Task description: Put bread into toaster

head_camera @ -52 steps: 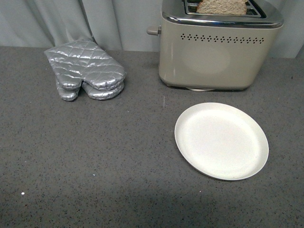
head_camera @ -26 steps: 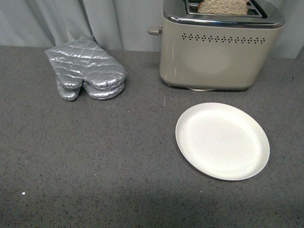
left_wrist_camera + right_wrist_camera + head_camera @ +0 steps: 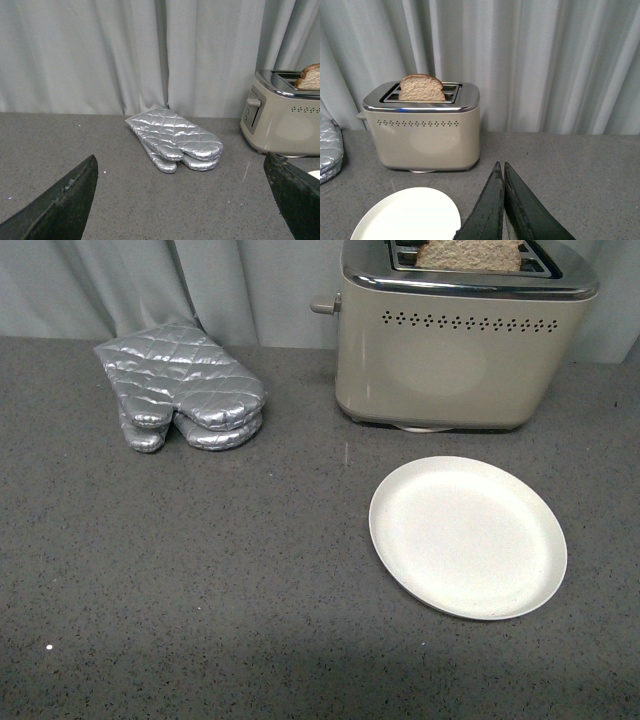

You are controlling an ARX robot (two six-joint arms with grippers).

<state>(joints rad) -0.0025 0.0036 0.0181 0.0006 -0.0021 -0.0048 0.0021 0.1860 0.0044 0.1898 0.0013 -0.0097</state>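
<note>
Nothing moved: one bread (image 3: 468, 254), one toaster (image 3: 450, 350).

One toaster (image 3: 450, 350) at the far right, one slice of bread (image 3: 468, 254) standing in its near slot. Two silver oven mitts (image 3: 180, 385), stacked, at the far left. One white plate (image 3: 468, 537) near right. One grey countertop (image 3: 200, 590), one curtain (image 3: 200, 280) behind.
</note>
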